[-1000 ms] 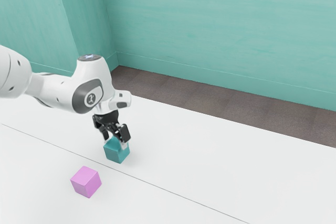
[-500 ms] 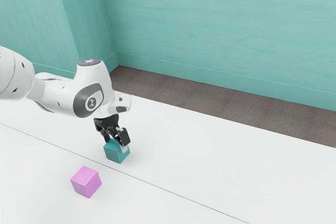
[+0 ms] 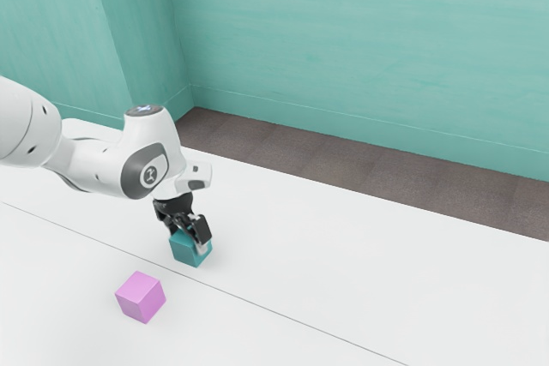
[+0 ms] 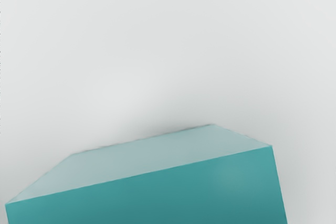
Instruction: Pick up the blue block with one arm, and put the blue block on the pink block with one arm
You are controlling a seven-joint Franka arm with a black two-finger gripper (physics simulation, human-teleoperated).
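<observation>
Black two-finger gripper (image 3: 186,234) on the white arm (image 3: 94,160) points down with its jaws spread, gripping nothing, straddling the top of the small blue-green cube block (image 3: 190,252). That block sits directly under the hand on the white tabletop (image 3: 360,263); the wrist view has its top face and one side (image 4: 157,187) close below. A thin dark line (image 3: 257,304) crosses the table just past it. Beyond that line, toward the exterior view's lower left, the pink cube block (image 3: 140,296) stands apart, with bare table between.

White table (image 3: 386,246) with a thin dark line (image 3: 283,315), brown floor (image 3: 360,160) and teal walls (image 3: 343,32) beyond.
</observation>
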